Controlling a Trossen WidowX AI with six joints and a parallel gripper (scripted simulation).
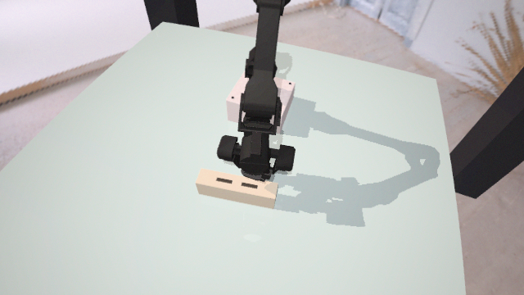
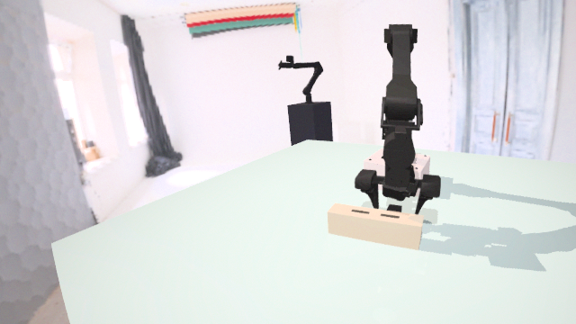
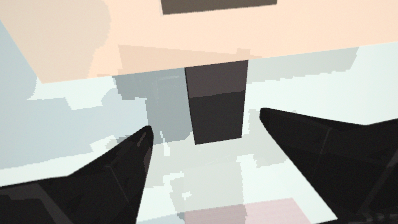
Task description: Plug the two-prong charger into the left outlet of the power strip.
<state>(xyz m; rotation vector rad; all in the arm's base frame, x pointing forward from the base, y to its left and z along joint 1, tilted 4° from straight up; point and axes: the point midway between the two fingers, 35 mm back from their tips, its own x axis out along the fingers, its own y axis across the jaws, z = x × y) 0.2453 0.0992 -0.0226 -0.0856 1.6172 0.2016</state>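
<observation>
The pale orange power strip (image 1: 233, 198) (image 2: 373, 230) (image 3: 310, 35) lies on the table with two dark outlet slots in its top. One slot (image 3: 220, 6) shows at the top edge of the wrist view. The black charger (image 2: 394, 208) (image 3: 217, 107) stands close behind the strip, on the arm's side; the top view does not show it, and its prongs are not visible. My gripper (image 2: 397, 210) (image 3: 207, 121) is open, with one fingertip on each side of the charger and a gap on both sides. In the top view its fingertips are hidden under the wrist.
The pink base block (image 1: 235, 111) (image 2: 373, 166) is behind the gripper under the arm. The pale green table (image 1: 123, 229) (image 2: 202, 261) bears the strip and the arm's shadows. Dark posts stand beyond the table in the top view.
</observation>
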